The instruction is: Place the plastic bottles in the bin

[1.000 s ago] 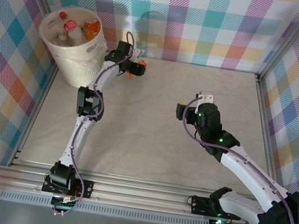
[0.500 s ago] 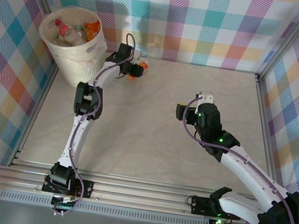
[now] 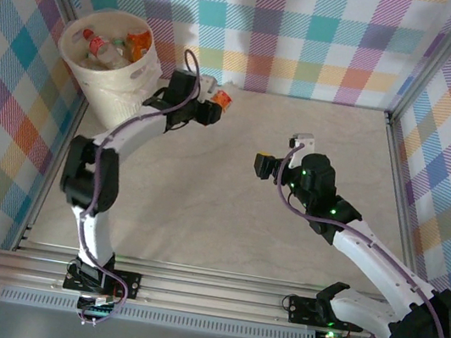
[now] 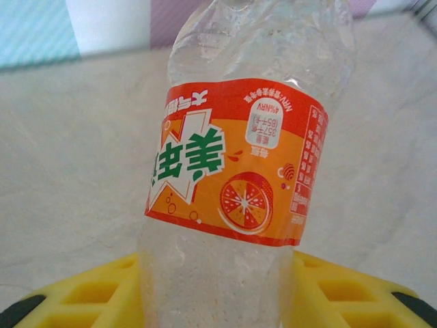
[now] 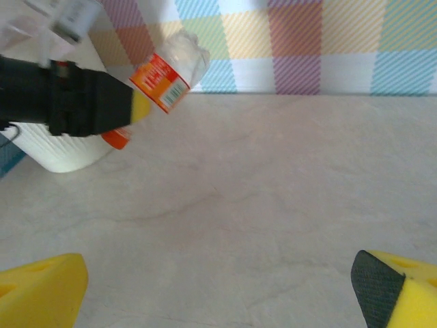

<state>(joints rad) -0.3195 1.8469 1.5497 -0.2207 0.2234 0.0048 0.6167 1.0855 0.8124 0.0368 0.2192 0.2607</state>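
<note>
the left tool point(image 3: 210, 102) clenched a clear plastic bottle with an orange label point(image 4: 235, 160) between its yellow fingers point(image 4: 89, 294), just right of the cream-white round plastic bin point(image 3: 110, 82). the right tool point(image 5: 218, 287) hung spread and empty above the pale tabletop point(image 3: 227, 212), well apart from the bottle.

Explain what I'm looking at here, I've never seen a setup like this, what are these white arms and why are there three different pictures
These are two robot arms bolted at the near edge of a table, each ending in a two-finger gripper with yellow fingers. One picture comes from a camera above and behind them; the other two come from small cameras on each wrist.

The left gripper is shut on a clear plastic bottle with an orange label, held up beside the bin, a cream-white tub at the table's far left corner. The bin already holds several bottles.

The right gripper is open and holds nothing; its wrist camera looks across the bare tabletop toward the left arm and its bottle.
</note>
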